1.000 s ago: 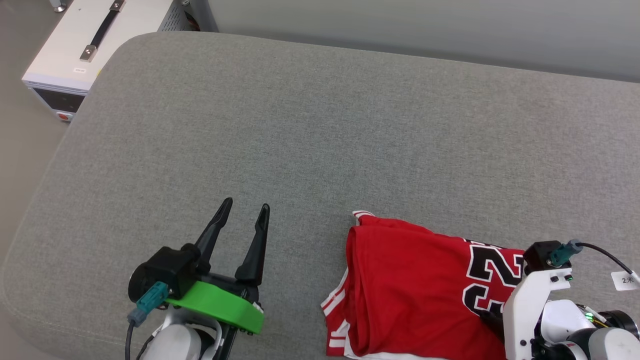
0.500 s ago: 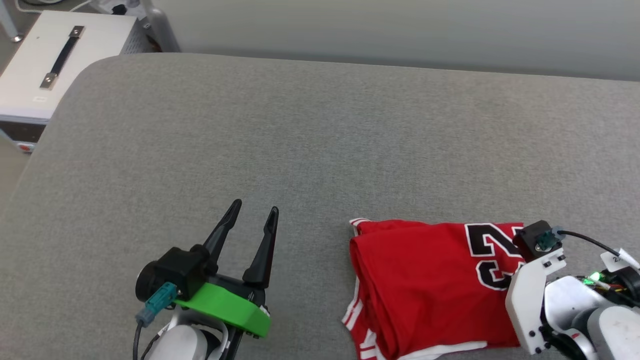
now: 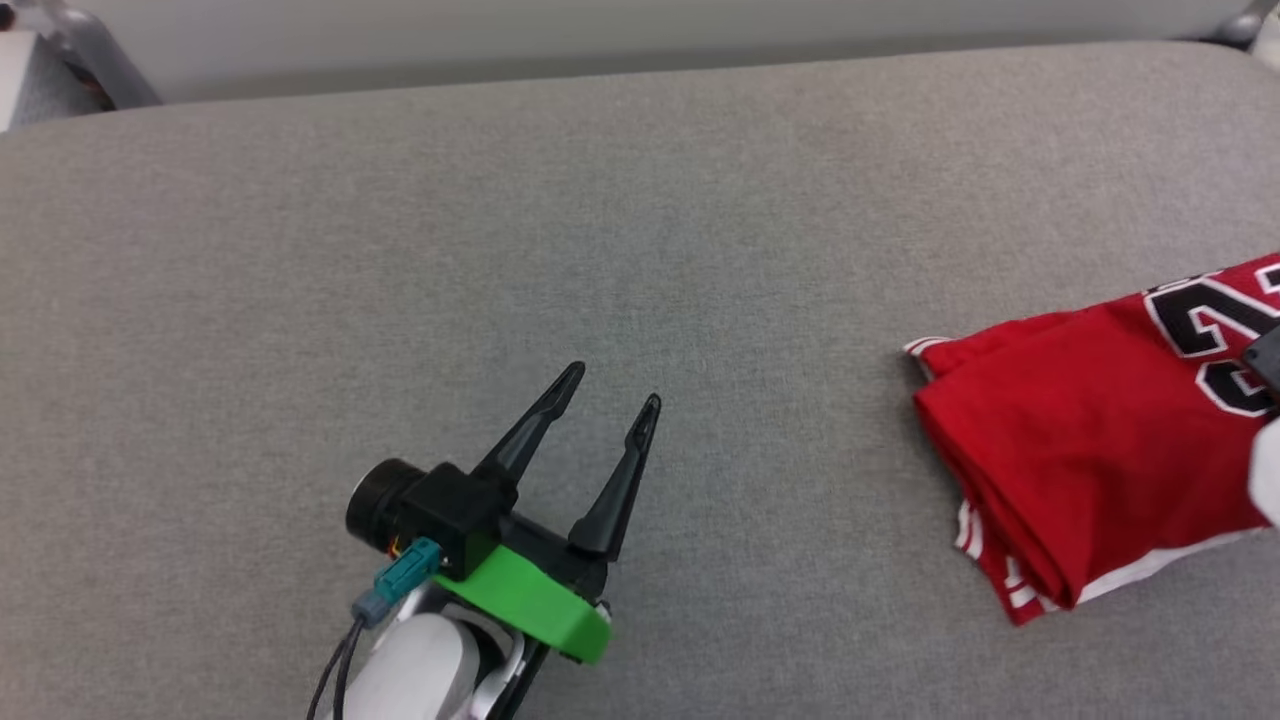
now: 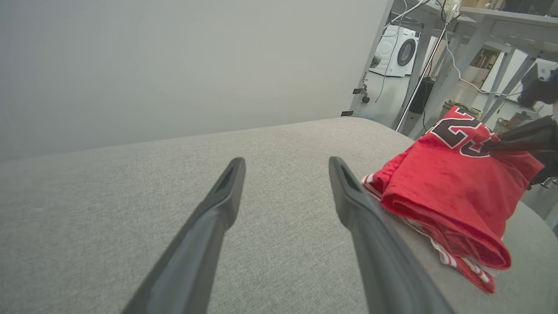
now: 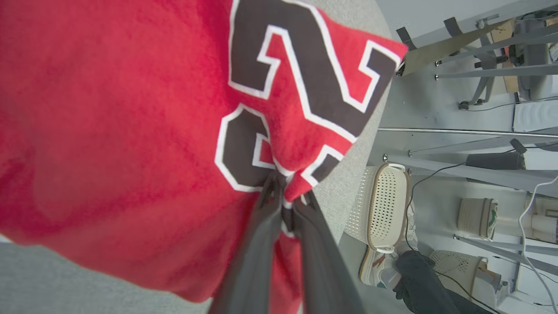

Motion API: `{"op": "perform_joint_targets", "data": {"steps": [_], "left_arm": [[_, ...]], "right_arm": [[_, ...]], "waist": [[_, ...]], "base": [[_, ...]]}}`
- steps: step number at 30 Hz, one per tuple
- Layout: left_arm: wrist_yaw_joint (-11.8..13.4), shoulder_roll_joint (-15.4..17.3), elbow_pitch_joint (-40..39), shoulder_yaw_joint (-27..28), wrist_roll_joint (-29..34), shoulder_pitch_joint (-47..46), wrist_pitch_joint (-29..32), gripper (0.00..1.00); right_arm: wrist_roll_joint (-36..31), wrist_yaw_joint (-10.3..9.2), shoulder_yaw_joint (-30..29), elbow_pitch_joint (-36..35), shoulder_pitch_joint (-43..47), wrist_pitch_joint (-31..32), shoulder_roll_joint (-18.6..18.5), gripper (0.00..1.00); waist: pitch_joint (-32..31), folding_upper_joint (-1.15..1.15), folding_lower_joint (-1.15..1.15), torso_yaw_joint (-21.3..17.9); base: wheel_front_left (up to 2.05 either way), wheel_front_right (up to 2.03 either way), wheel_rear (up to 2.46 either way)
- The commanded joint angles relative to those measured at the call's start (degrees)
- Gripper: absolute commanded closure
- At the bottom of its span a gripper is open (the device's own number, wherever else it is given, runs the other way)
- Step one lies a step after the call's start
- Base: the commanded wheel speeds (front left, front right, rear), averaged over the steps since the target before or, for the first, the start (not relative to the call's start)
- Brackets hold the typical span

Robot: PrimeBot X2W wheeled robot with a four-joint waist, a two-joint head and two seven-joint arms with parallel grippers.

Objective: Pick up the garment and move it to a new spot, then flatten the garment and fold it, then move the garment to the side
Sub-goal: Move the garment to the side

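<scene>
At the right end of the grey cushion [image 3: 500, 250]: the garment [image 3: 1080, 460], red, folded into a thick bundle, white and striped trim showing along its near edge.

- Position: its folded end seems to rest on the cushion. The end bearing the black-and-white number is drawn up toward the cushion's rounded right end.
- Long axis: runs crosswise in the head view, from the folded end rightward out of frame.
- Right gripper [image 5: 285, 192]: fingers closed tight on a pinch of cloth at the lower edge of the number. The cloth puckers into the grip.
- Left gripper [image 3: 616, 385]: fingers spread wide and holding nothing, low over bare cushion. It is well apart from the garment, which lies off to the right of its fingertips.
- Nearer arm: the right, already on the cloth. The left would have to cross open cushion to reach the folded end.
- Judgement: folding looks finished and the sideways carry is in hand. With a single pinch at one end, the layers may slide open if the bundle drags.
- Beyond the cushion's end: a pale perforated basket [image 5: 383, 205] on the floor.
</scene>
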Motion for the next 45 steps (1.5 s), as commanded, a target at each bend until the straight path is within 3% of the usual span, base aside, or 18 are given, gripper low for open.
{"op": "perform_joint_targets", "data": {"steps": [1, 5, 13, 23, 31, 32, 33, 34, 41, 45], "left_arm": [[-0.2, 0.8, -0.5, -0.6, 0.6, -1.7, -0.3, 0.00], [-0.2, 2.2, -1.5, -3.3, 1.7, -5.1, -0.3, 0.00], [-0.2, 4.6, -3.3, -8.2, 3.1, -12.4, -0.3, 0.00], [-0.2, 6.0, -5.4, -9.6, 4.1, -17.3, -0.3, 0.00], [-0.2, 6.2, -5.8, -10.2, 4.1, -18.7, -0.3, 0.00], [-0.2, 6.1, -5.7, -10.2, 4.0, -18.7, -0.3, 0.00], [-0.2, 6.0, -5.6, -10.1, 3.9, -18.7, -0.3, 0.00], [-0.2, 5.8, -5.4, -10.0, 3.8, -18.6, -0.3, 0.00], [-0.1, 4.2, -4.2, -8.1, 2.9, -17.2, -0.3, 0.00], [-0.1, 1.9, -2.1, -3.8, 1.7, -13.4, -0.3, 0.00]], "right_arm": [[-0.1, -0.11, -0.4, 1.0, -1.5, -1.2, -0.6, 1.00], [-0.7, -0.11, -2.1, 6.0, -4.5, -5.5, -2.8, 1.00], [-4.5, -0.11, -8.2, 15.5, -8.3, -13.6, -3.3, 1.00], [-10.3, -0.11, -17.9, 25.2, -13.0, -20.0, 0.9, 1.00], [-11.7, -0.11, -20.1, 32.1, -16.5, -24.3, 2.6, 1.00], [-11.9, -0.11, -20.2, 32.9, -16.9, -24.7, 2.9, 0.87], [-12.1, -0.11, -20.3, 33.5, -17.2, -25.2, 3.1, 0.51], [-12.4, -0.11, -20.4, 34.1, -17.5, -25.9, 3.3, 0.00], [-13.6, -0.11, -21.0, 37.2, -18.5, -28.3, 4.4, 0.00], [-11.6, -0.11, -19.6, 34.9, -18.5, -29.8, 4.8, 0.00]], "waist": [[5.9, 0.00, 0.00, -5.0], [10.5, 0.00, 0.00, -7.0], [18.1, 0.00, 0.00, -8.8], [22.8, 0.00, 0.00, -9.0], [24.0, 0.00, 0.00, -8.3], [23.9, 0.00, 0.00, -8.2], [23.7, 0.00, 0.00, -8.1], [23.4, 0.00, 0.00, -8.0], [18.6, 0.00, 0.00, -6.8], [11.5, 0.00, 0.00, -4.9]], "base": [[0.00, 0.00, 0.00], [0.00, 0.00, 0.00], [0.00, 0.00, 0.00], [0.00, 0.00, 0.00], [0.00, 0.00, 0.00], [0.00, 0.00, 0.00], [0.00, 0.00, 0.00], [0.00, 0.00, 0.00], [0.00, 0.00, 0.00], [0.00, 0.00, 0.00]]}}
